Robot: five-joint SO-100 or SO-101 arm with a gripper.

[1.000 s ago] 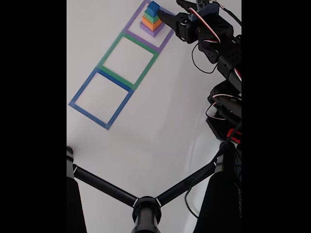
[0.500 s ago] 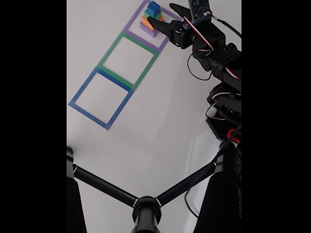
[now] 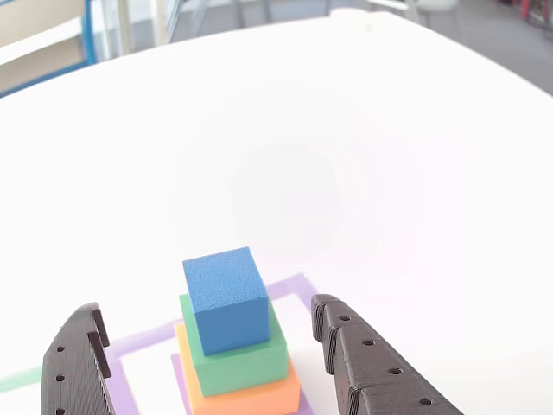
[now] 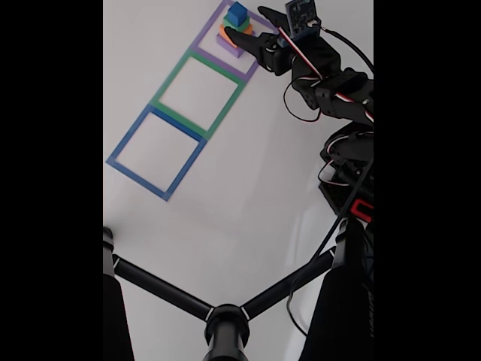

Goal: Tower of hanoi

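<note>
On the white counter point(image 4: 248, 188), near its far edge in the fixed view, a stack of foam blocks point(image 3: 235, 346) topped by a blue cube point(image 3: 226, 298) sits inside the purple tape square point(image 4: 259, 56), the black gripper point(image 3: 207, 346) spread wide around it, fingers apart from the blocks.

A blue block point(image 3: 226, 298) is topping a green block point(image 3: 238, 356), an orange block point(image 3: 251, 398) and a purple block point(image 4: 234, 50). Purple tape point(image 4: 203, 34), green tape point(image 4: 174, 72) and blue tape point(image 4: 126, 139) are outlining squares on the white table point(image 4: 248, 173). The gripper point(image 3: 207, 341) is showing black fingers point(image 3: 371, 367).
</note>
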